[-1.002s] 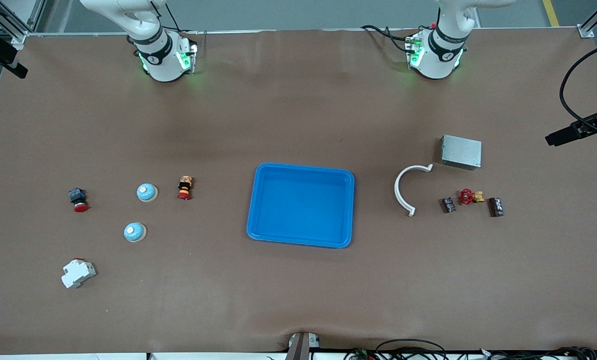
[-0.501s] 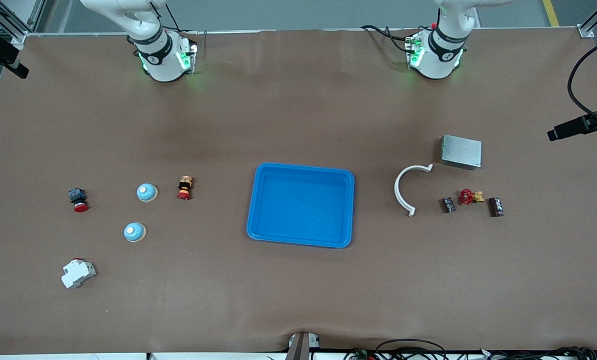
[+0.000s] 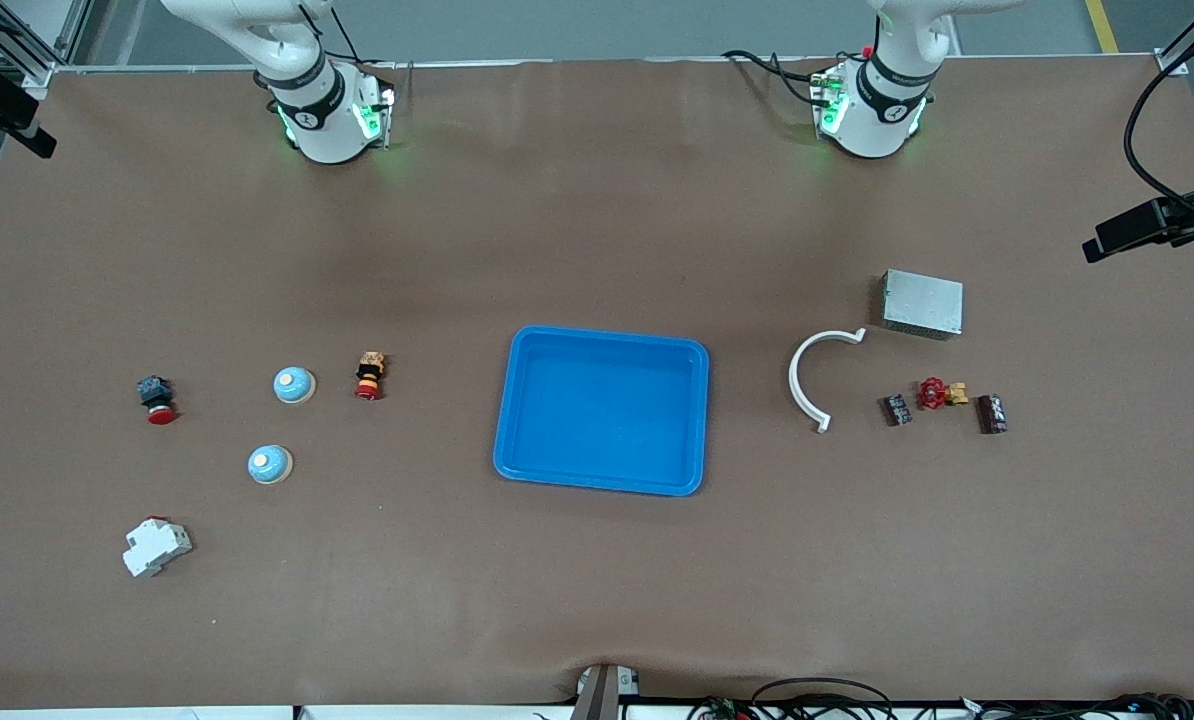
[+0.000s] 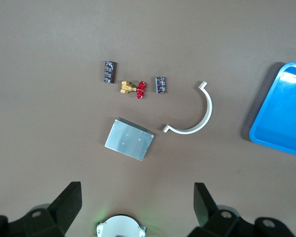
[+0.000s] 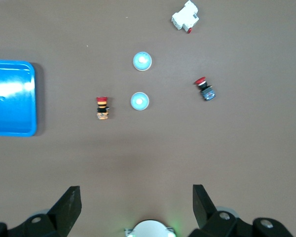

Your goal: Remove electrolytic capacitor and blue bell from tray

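Two pale blue bells [image 3: 294, 385] [image 3: 269, 464] sit toward the right arm's end of the table. They also show in the right wrist view [image 5: 139, 101] [image 5: 142, 61]. Two dark capacitors [image 3: 896, 410] [image 3: 993, 414] lie toward the left arm's end, also in the left wrist view [image 4: 161, 84] [image 4: 109, 72]. An empty blue tray [image 3: 517, 400] lies mid-table. Both hands are at the edges of the front view. My left gripper [image 4: 136, 203] is open and empty, high over its own base. My right gripper [image 5: 136, 205] is open and empty, high over its base.
A red and brass valve [image 3: 941, 392] lies between the capacitors. A white curved piece [image 3: 805, 405] and a metal box [image 3: 922, 303] lie close by. Two red push buttons [image 3: 157, 399] [image 3: 369, 375] and a white breaker [image 3: 156, 546] lie around the bells.
My left gripper at the left arm's end of the table has shifted slightly. Nothing on the table has moved.
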Robot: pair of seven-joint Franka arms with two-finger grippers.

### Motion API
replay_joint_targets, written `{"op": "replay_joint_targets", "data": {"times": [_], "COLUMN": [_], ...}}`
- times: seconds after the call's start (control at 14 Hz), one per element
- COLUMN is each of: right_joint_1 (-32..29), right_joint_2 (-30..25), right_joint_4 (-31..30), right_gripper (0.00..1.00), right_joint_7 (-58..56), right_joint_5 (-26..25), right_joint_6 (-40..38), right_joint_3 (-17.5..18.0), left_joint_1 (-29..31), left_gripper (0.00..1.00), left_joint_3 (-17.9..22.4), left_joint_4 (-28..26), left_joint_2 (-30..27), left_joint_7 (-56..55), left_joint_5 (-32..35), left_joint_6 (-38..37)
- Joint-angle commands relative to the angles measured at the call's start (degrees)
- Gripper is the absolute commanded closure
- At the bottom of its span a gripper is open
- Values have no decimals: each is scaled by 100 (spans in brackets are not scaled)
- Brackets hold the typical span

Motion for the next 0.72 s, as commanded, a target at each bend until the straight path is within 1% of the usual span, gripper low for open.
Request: {"op": "replay_joint_targets", "data": {"times": [0.0,0.07,0.21,0.29,0.36,0.5,0.64], "right_joint_1": [-111,-111,-111,-111,-94,-59,-59], "right_joint_2": [59,59,59,59,59,59,59], "right_joint_4": [84,84,84,84,75,49,40], "right_gripper": [0,0,0,0,0,0,0], "right_joint_7": [-216,-216,-216,-216,-199,-155,-146], "right_joint_5": [-149,-140,-140,-140,-131,-131,-96], "right_joint_6": [77,86,86,86,95,95,104], "right_joint_3": [141,150,150,150,150,150,150], "left_joint_1": [66,58,66,58,84,163,364], "left_gripper": [0,0,0,0,0,0,0], "left_joint_3": [-82,-143,-284,-328,-415,-390,-389], "left_joint_4": [-352,-658,-1544,-1879,-1952,-2215,-2391], "left_joint_2": [-315,-542,-1174,-1412,-1502,-1625,-1704], "left_joint_7": [182,226,384,497,551,577,595], "left_joint_5": [-10,17,209,245,271,254,219], "left_joint_6": [211,430,1053,1370,1434,1513,1750]}}
